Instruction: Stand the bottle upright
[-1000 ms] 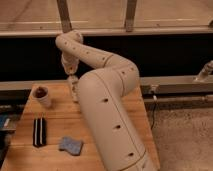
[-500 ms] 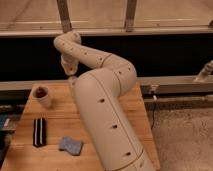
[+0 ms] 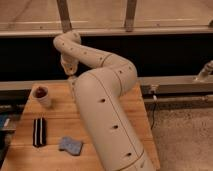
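1. Your claw (image 3: 71, 78) hangs at the far edge of the wooden bench (image 3: 56, 114), pointing down, just right of the paper cup (image 3: 43, 96).
2. You cannot tell from here if the claw is released, clenched, or grasping something. That spot is too dark and small.
3. You cannot pick out the bottle. My guess is that it sits right under the claw or behind the big white arm (image 3: 107, 100), which hides a lot of the bench.
4. So you cannot tell which way the bottle's long side points. You need to know that first, before you tip it up.
5. The arm is fat, round and smooth, with small dark dots down its side.
6. The cup is pale and stands upright, with something dark inside it.
7. Near the front you see a flat black bar (image 3: 39, 131) with a pale stripe, and a soft-looking blue-grey pad (image 3: 71, 145) beside it. Both are well apart from the claw.
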Tool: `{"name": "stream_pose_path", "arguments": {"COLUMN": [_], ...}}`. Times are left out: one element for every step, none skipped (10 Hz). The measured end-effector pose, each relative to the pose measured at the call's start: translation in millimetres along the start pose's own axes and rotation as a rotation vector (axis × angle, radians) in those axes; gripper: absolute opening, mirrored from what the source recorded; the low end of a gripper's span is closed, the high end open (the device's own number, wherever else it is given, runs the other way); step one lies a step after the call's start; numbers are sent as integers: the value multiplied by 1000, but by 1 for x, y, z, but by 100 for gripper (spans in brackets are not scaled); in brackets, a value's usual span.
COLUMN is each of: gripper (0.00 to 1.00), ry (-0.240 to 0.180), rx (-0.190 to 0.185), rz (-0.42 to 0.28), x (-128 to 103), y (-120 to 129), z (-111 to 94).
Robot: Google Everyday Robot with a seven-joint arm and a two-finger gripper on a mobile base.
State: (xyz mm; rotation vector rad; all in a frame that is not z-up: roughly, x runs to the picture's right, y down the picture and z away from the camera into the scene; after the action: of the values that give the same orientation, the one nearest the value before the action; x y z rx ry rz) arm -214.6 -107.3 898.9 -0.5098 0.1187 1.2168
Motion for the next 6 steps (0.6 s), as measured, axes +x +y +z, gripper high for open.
{"name": "stream_pose_path", "arguments": {"gripper": [23, 23, 23, 23, 23, 23], "ry": [-5, -11, -16, -22, -33, -41], "rx": [-2, -4, -8, -11, -16, -18], "rz": [1, 3, 5, 6, 9, 12], "x": [1, 3, 5, 7, 9, 12], "y": [0, 0, 2, 2, 3, 1], "z": [-1, -3, -5, -7, -9, -11]}}
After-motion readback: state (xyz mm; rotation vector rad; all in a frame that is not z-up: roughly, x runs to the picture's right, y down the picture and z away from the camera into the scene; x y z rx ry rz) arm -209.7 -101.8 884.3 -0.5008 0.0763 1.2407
